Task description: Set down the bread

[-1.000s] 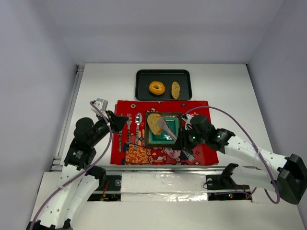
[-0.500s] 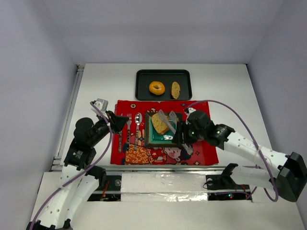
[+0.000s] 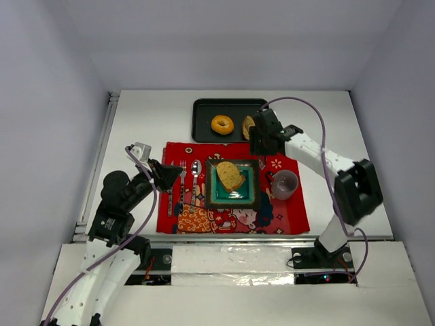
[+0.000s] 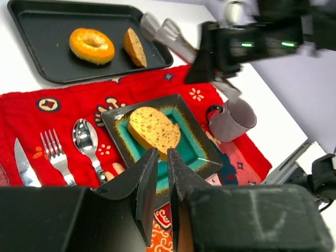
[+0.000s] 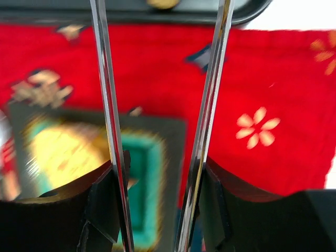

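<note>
1. The right gripper holds a pair of open metal tongs. Their two long metal arms stand apart with nothing between them, above the far edge of the red placemat and pointing at the near rim of the black tray.
2. Just beside that gripper, an oval slice lies on the tray, with the ring bagel to its left and apart from it.
3. A second slice rests on the square teal plate in the middle of the placemat.
4. The left gripper is closed to a thin slit and holds nothing. It hovers over the placemat's left side.
5. A knife, fork and spoon lie left of the plate, and a grey mug stands to its right.
</note>
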Motion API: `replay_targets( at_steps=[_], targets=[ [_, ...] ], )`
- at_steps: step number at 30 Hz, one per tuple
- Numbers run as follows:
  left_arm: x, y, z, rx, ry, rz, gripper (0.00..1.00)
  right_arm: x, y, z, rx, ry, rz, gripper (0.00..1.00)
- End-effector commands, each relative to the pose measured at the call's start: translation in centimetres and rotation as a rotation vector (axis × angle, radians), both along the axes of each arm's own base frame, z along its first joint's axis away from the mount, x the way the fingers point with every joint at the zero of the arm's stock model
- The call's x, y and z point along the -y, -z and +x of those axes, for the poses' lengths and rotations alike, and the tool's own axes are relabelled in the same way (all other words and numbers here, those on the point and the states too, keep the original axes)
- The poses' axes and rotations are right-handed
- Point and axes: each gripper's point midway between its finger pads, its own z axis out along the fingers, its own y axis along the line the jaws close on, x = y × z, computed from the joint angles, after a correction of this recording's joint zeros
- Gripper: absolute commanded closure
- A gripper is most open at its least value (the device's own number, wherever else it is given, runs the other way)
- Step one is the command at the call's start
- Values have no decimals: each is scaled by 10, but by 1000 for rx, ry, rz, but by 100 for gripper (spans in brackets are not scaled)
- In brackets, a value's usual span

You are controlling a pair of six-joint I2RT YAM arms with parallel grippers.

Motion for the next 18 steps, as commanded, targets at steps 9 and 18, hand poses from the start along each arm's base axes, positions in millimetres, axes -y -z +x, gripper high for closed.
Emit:
replay_targets(
  at_steps=[9, 18],
  targets=[
    [2, -15, -5, 85, 26, -20, 88, -5, 21, 48, -77, -56, -134, 40],
    [0, -16, -5, 86, 17, -21, 88, 4, 36, 57, -105, -31, -169, 61]
  ],
)
